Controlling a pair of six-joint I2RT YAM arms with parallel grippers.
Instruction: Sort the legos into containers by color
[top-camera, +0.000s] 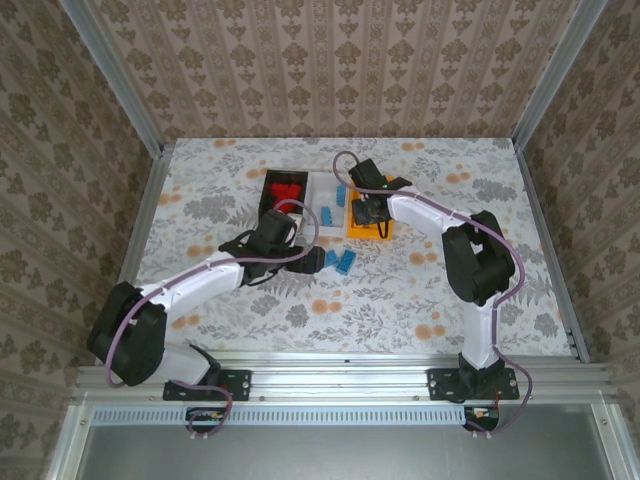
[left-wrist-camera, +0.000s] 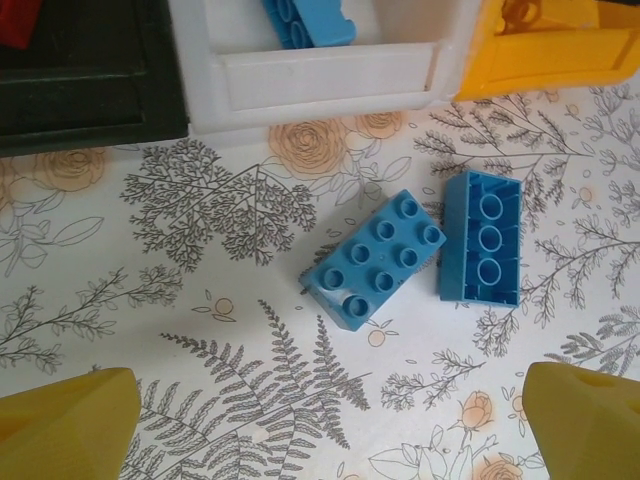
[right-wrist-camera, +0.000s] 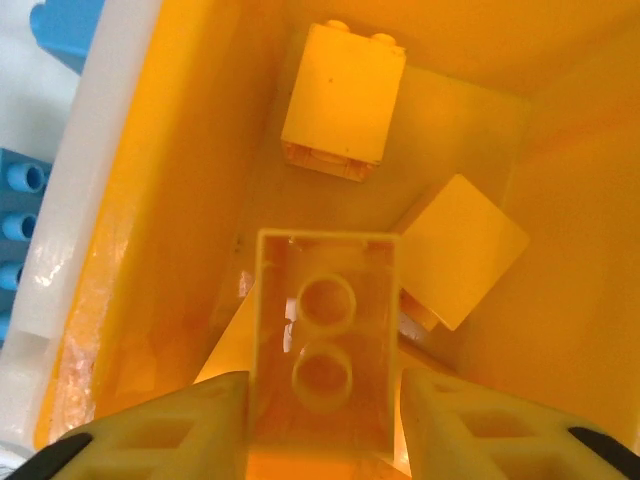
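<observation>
Nearly done, I'd say. Nearest: 2 blue legos (left-wrist-camera: 375, 262) lie loose on the worktop (left-wrist-camera: 200, 330), just beside each other and just short of the white bin (left-wrist-camera: 320, 85). Left fingers (left-wrist-camera: 70, 425) are spread wide above them, holding nothing. Behind, L to R: black bin (top-camera: 268, 195) w/ red legos (top-camera: 289, 190), white bin w/ blues, orange bin (right-wrist-camera: 150, 200) w/ yellows. Right fingers (right-wrist-camera: 150, 430) clamp a yellow lego (right-wrist-camera: 325, 330) over the orange bin, not yet dropped. Left to do: that drop + the 2 blues.

Blue legos (left-wrist-camera: 375, 270), yellow lego (right-wrist-camera: 325, 340), floral table (left-wrist-camera: 200, 330); black bin (left-wrist-camera: 90, 100), white bin (left-wrist-camera: 320, 85), yellow bin (left-wrist-camera: 540, 55)
</observation>
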